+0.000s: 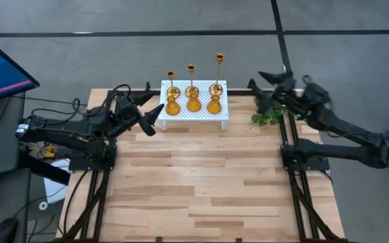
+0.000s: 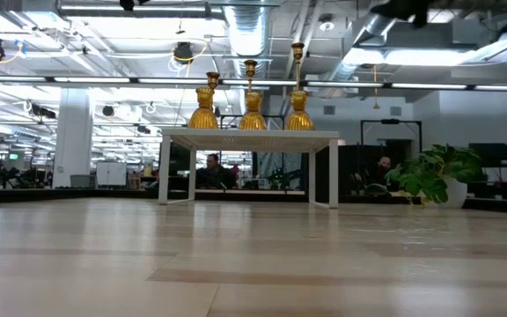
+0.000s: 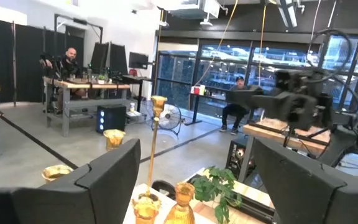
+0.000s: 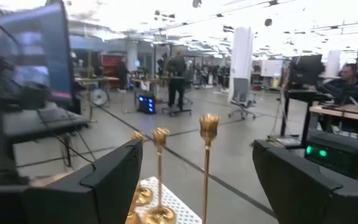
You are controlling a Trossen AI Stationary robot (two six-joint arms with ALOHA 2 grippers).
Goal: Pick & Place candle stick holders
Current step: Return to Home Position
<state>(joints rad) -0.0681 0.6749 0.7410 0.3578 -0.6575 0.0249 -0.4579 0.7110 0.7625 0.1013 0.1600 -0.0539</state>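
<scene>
Your left gripper: fingers apart, empty, just left of white stand. Your right gripper: fingers apart, empty, right of stand. Candle stick holders: six upright on stand, two rows of three.

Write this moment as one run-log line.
shiny gold candle stick holders: on white perforated stand | left hand: open, beside stand | right hand: open, near green plant

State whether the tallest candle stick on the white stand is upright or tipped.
Upright: in the low view the tallest candle stick rises vertically from the white stand.
</scene>
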